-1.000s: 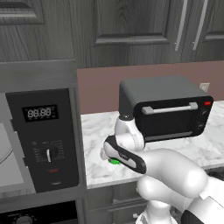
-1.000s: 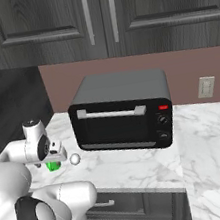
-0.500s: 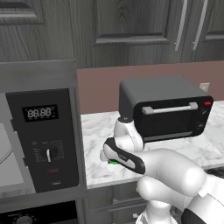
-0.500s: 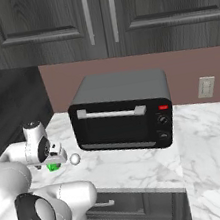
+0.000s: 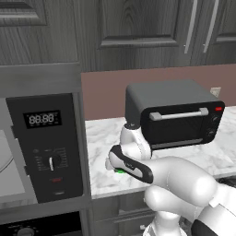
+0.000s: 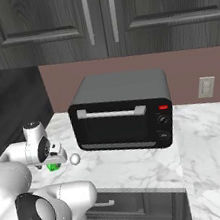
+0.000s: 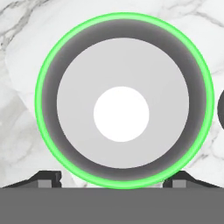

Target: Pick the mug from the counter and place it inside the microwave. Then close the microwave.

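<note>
The hand view looks straight down into the green mug point(image 7: 124, 43), which stands upright on the marble counter point(image 7: 22, 109) with its pale inside showing. My gripper point(image 7: 116, 180) is open, one dark fingertip on each side of the mug's near rim. From the base views only a sliver of the mug point(image 5: 120, 171) point(image 6: 53, 166) peeks out under my hand, and the fingers are hidden there. The microwave point(image 5: 46, 147) is built in at the left end of the counter point(image 5: 103, 133), its cavity and turntable point(image 5: 5, 159) exposed.
A small white ball point(image 6: 75, 159) lies on the counter just right of the mug. A black boxy toaster oven point(image 6: 120, 111) with a red light stands behind it. Dark cabinets hang overhead, and an oven point(image 5: 27, 228) sits below the microwave.
My hand has eased down a little over the mug. Nothing else has moved.
</note>
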Tool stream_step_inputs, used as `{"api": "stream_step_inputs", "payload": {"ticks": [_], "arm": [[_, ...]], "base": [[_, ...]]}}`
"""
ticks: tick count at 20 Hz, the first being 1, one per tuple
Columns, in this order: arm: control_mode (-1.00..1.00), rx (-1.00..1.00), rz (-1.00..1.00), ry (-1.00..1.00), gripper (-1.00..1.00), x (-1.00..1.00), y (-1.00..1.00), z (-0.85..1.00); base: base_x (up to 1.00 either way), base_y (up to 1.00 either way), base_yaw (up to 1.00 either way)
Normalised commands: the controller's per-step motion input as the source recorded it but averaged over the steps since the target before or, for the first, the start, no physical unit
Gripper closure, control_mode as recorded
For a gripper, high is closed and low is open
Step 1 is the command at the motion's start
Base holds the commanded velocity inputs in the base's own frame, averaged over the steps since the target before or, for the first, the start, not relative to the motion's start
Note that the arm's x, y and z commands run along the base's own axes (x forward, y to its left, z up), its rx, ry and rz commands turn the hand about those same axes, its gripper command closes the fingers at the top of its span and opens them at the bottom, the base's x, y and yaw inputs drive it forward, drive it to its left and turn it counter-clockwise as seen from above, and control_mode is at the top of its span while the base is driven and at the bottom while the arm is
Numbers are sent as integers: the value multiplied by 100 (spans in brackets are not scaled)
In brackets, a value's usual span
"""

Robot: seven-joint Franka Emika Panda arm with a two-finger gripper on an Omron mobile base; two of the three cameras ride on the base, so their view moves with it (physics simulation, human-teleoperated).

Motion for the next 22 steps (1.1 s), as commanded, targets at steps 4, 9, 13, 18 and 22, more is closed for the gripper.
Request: {"api": "stream_step_inputs", "payload": {"ticks": [4,9,13,18,22], "arm": [[-100,0,0,0,100,0,0,0],[-100,0,0,0,100,0,0,0],[-100,0,0,0,100,0,0,0],[-100,0,0,0,100,-12,0,5],[-100,0,7,0,100,-56,-1,37]], "base": [[0,0,0],[0,0,0],[0,0,0],[0,0,0],[0,0,0]]}}
